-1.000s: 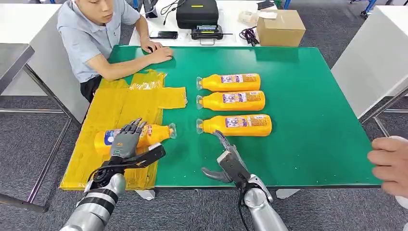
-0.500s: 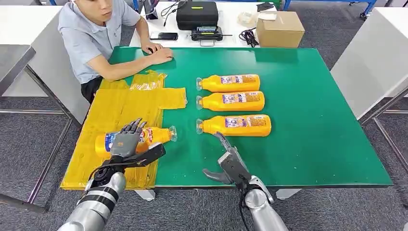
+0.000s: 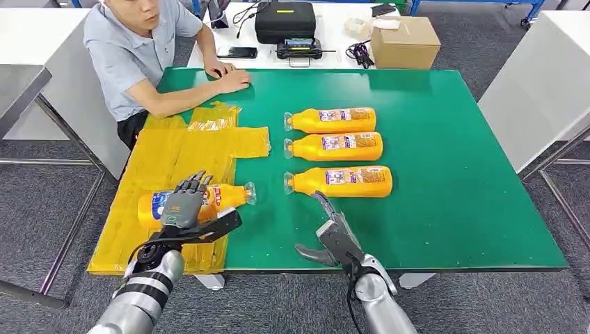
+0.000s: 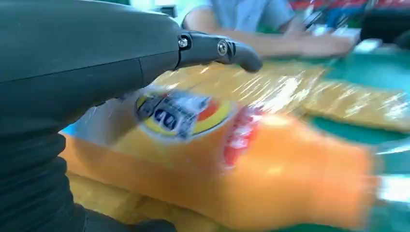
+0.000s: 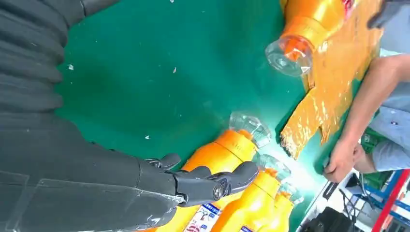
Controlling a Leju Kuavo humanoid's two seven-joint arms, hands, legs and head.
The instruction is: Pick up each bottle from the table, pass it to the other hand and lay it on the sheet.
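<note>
One orange bottle [image 3: 226, 195] lies on its side on the yellow sheet [image 3: 181, 153], cap toward the green mat. My left hand [image 3: 184, 209] hovers over its label end with fingers spread and thumb out, not gripping it; the left wrist view shows the bottle [image 4: 251, 164] blurred just beyond the palm [image 4: 96, 63]. Three more orange bottles [image 3: 334, 119], [image 3: 337, 146], [image 3: 341, 181] lie in a row on the green table. My right hand [image 3: 327, 233] is open near the table's front edge, fingers pointing at the nearest bottle [image 5: 222, 154].
A person sits at the far left corner, forearm [image 3: 209, 87] resting on the green table [image 3: 452, 209]. A cardboard box [image 3: 405, 40], a black case [image 3: 285, 19] and cables sit on the white table behind. Another white table [image 3: 543, 83] stands to the right.
A person's hand at the right edge a second ago has gone. My left hand has eased back slightly from the bottle on the sheet. The right hand has hardly moved.
</note>
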